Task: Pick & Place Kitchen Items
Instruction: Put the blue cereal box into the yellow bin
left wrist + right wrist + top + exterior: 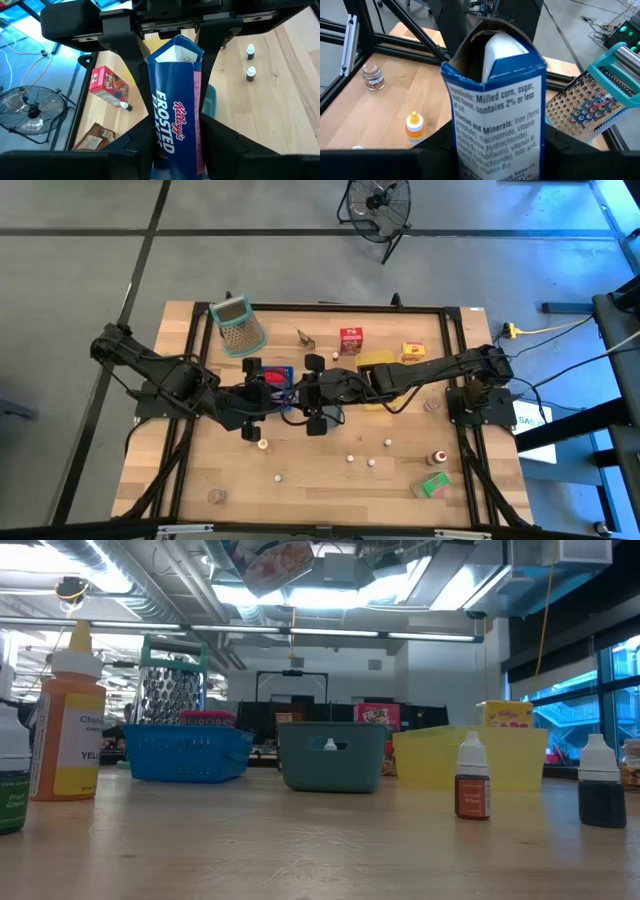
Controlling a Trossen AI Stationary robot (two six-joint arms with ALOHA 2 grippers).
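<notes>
Holding the blue cardboard cereal carton [176, 105] between them over the middle of the wooden counter [330, 475], the left gripper [262, 392] and right gripper [318, 392] each pinch it, so one should probably release only once the other's hold is firm.
</notes>
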